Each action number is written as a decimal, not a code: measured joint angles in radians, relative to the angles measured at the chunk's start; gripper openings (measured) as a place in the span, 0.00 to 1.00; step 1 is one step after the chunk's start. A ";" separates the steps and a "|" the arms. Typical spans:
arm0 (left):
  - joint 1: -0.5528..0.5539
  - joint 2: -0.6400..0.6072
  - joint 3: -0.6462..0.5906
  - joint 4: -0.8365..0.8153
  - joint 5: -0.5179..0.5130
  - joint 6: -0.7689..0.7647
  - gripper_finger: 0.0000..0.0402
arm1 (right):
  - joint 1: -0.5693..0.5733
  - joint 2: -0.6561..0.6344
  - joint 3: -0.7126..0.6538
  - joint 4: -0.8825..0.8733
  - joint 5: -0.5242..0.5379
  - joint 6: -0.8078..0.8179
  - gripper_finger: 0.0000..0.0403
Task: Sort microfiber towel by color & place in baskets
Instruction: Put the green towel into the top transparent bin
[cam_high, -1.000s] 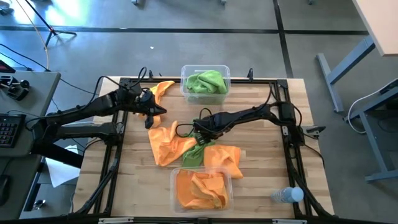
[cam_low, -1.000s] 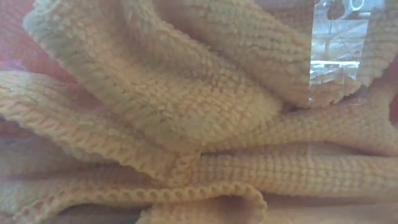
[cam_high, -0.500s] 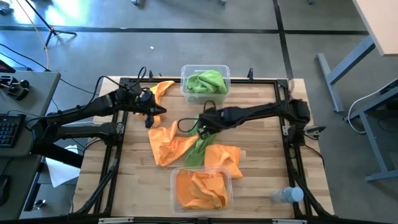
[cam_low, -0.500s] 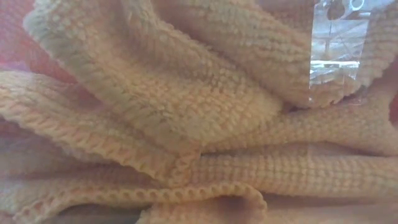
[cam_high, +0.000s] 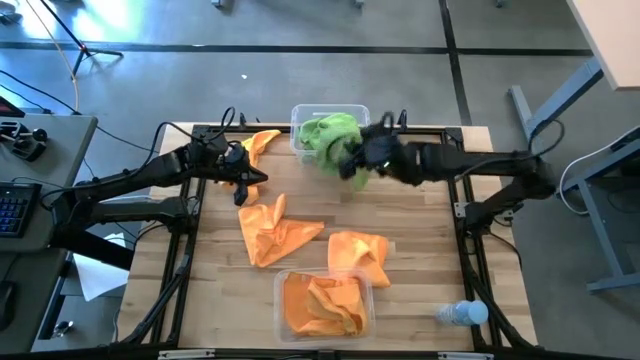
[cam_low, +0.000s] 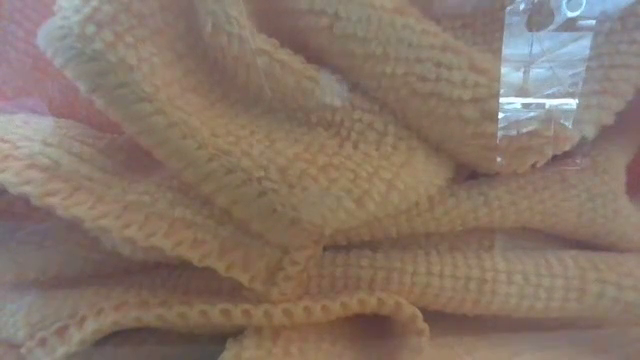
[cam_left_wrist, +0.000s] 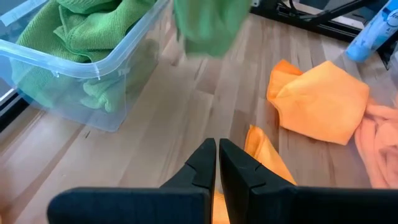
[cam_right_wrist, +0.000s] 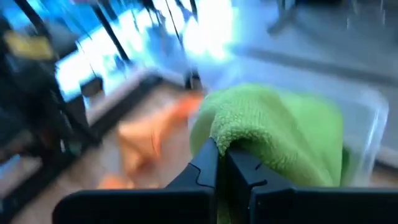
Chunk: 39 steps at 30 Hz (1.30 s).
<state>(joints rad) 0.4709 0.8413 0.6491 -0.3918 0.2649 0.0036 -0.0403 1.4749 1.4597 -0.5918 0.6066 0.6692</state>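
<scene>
Right gripper pinches a green towel shut at the far basket; left gripper closed, empty, over loose orange towels. Low view's walled off by orange cloth; overhead and the left wrist view show the bottle

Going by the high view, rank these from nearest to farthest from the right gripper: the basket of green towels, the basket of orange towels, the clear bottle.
Measured from the right gripper, shut on a green towel:
1. Basket of green towels, right beside it at the table's far edge.
2. Basket of orange towels, across the table at the near edge.
3. Clear bottle, at the near right corner.
</scene>
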 joint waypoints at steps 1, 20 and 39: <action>0.000 0.000 0.000 0.002 0.000 0.000 0.02 | -0.013 -0.012 0.000 0.048 0.005 -0.049 0.01; 0.000 0.000 0.000 0.002 -0.009 0.000 0.02 | -0.382 0.036 0.001 0.650 -0.425 -0.337 0.00; 0.000 0.000 0.000 0.002 -0.014 0.008 0.02 | -0.375 0.295 0.011 0.320 -0.467 -0.109 0.00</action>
<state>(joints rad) 0.4709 0.8413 0.6495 -0.3901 0.2508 0.0116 -0.4148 1.7701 1.4709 -0.2716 0.1398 0.5601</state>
